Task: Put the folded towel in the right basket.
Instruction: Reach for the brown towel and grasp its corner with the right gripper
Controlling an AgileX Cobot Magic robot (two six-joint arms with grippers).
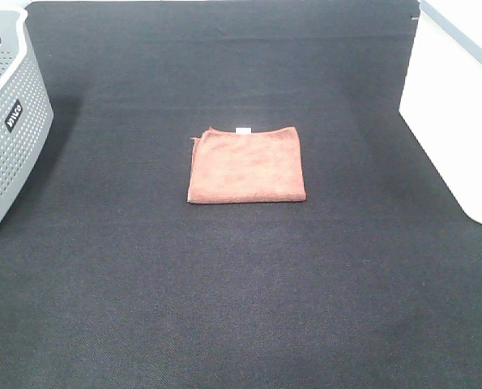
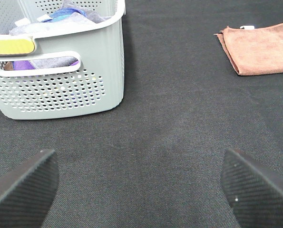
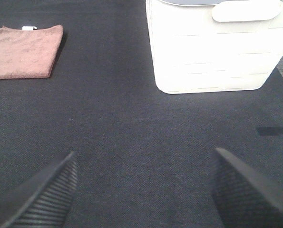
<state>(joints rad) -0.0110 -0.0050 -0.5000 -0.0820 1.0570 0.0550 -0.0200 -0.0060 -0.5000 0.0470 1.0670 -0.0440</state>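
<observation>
A folded reddish-brown towel [image 1: 246, 165] with a small white tag lies flat in the middle of the black table cover. It also shows in the left wrist view [image 2: 258, 48] and in the right wrist view [image 3: 24, 51]. The right basket [image 1: 458, 105] is white and stands at the right edge; it also shows in the right wrist view [image 3: 217, 45]. My left gripper [image 2: 139, 187] is open and empty, high over the cloth and far from the towel. My right gripper [image 3: 143, 190] is open and empty, in front of the white basket. Neither gripper shows in the exterior high view.
A grey perforated basket [image 1: 4, 113] stands at the left edge; the left wrist view shows it [image 2: 60, 76] holding several coloured cloths. A black cloth [image 1: 241, 292] covers the table.
</observation>
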